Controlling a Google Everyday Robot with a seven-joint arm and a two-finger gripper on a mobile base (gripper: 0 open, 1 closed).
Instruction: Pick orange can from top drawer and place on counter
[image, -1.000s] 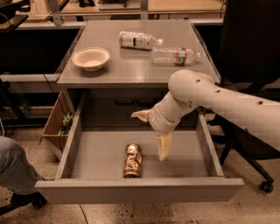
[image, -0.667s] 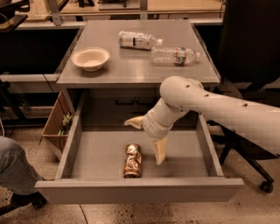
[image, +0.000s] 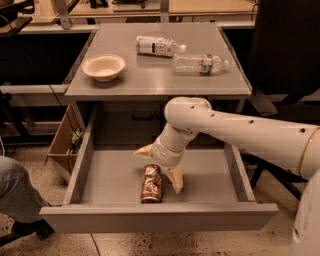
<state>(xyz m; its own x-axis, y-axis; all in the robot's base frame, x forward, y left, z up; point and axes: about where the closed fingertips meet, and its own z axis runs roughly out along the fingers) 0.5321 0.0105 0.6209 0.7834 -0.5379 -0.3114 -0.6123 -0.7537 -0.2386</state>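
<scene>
The orange can (image: 151, 184) lies on its side on the floor of the open top drawer (image: 210, 177), near the drawer's front panel. My gripper (image: 159, 167) is open inside the drawer, right above the far end of the can. One finger (image: 176, 182) points down just right of the can, the other finger (image: 142, 151) sticks out to the left above it. The fingers are spread and hold nothing. The counter (image: 150, 75) is the grey top of the cabinet above the drawer.
On the counter stand a white bowl (image: 103, 66) at the left and two clear plastic bottles (image: 159, 45) (image: 200, 63) lying at the back right. A cardboard box (image: 64, 141) stands left of the cabinet. A person's knee (image: 15, 192) is at the lower left.
My gripper has moved left inside the drawer, from right of the can to right above its far end. The can has not moved.
</scene>
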